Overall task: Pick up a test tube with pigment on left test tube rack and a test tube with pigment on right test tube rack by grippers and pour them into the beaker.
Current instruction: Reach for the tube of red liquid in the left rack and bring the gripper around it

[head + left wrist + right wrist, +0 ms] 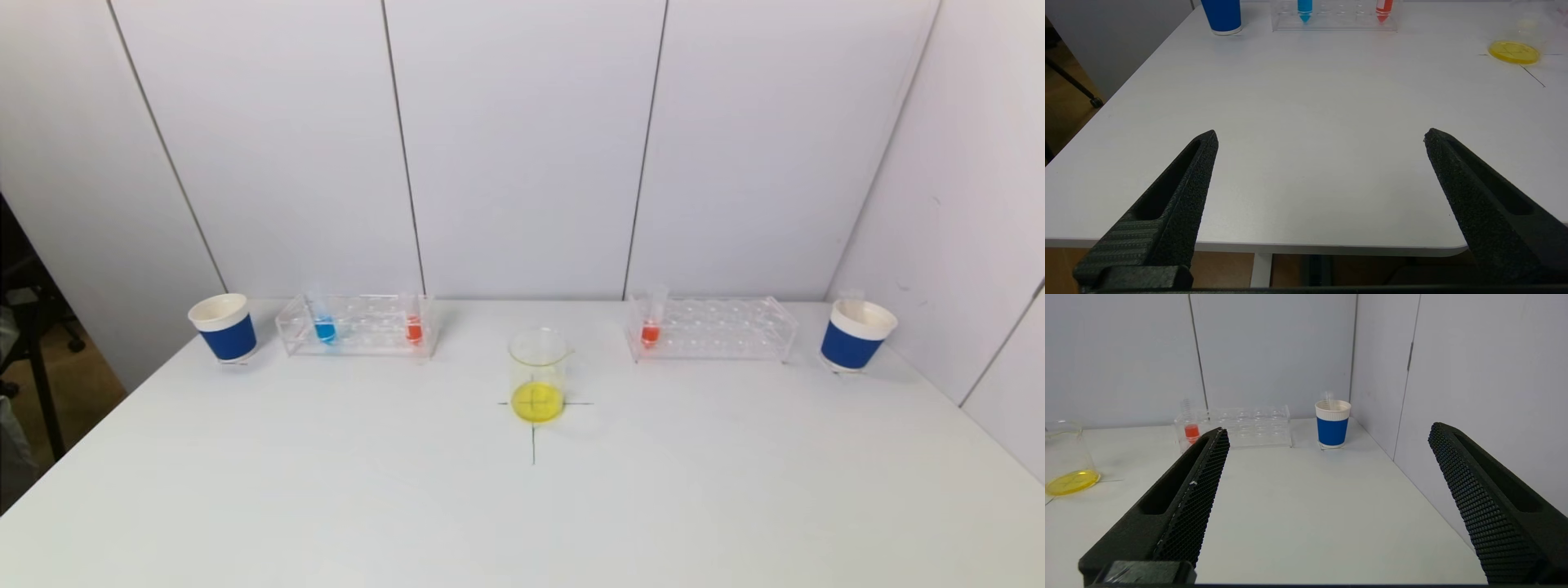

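While both arms sit back at the near edge of the desk point(326, 506), nothing is picked yet.
left gripper point(1321, 136): jaws spread wide, empty, raised above the desk's near edge, pointing toward 12 o'clock.
right gripper point(1329, 433): jaws spread wide, empty (same idle pose).
beaker point(537, 374): centre of desk on the cross mark, yellow liquid in the bottom.
left rack point(357, 325): about 10 o'clock from beaker; blue tube point(324, 322) at its outer end, red tube point(413, 322) at its inner end.
right rack point(712, 328): about 2 o'clock from beaker; orange-red tube point(651, 324) at its inner end.
blue cups point(224, 327): one outside each rack, other point(856, 335) at far right.
handling: tubes look thin, light, smooth and likely slippery, breakable; judge best hold on the clear upper part above the rack, gentle squeeze, lift straight up, keep upright till over beaker.
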`<state>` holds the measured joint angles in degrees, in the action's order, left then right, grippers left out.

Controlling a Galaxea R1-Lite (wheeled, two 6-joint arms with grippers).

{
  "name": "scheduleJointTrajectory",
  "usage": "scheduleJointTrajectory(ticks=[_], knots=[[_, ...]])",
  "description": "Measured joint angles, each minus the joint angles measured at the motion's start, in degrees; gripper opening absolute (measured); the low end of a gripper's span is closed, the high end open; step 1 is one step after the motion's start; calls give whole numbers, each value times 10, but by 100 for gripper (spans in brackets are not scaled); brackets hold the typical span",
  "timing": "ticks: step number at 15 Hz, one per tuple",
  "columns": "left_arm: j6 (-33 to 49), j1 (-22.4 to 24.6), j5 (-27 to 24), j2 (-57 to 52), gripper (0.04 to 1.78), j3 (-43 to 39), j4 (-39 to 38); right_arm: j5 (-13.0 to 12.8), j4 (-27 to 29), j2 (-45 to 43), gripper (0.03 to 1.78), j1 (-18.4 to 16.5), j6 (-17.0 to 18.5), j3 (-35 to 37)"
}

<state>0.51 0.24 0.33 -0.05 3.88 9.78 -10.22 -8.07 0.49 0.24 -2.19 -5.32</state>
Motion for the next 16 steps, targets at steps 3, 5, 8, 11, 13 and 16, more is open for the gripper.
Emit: scheduleJointTrajectory(ticks=[3,5,8,11,13,16], knots=[[0,0,0,0,176,0,0,31,-88,-5,177,0,0,45],[0,0,0,0,176,0,0,41,-84,-5,177,0,0,51],[0,0,0,0,176,0,0,48,-9,-6,177,0,16,53],[0,0,0,0,176,0,0,74,14,-6,177,0,12,53],[0,0,0,0,176,0,0,100,57,-6,177,0,-9,53],[0,0,0,0,176,0,0,105,77,-6,177,0,-24,53]])
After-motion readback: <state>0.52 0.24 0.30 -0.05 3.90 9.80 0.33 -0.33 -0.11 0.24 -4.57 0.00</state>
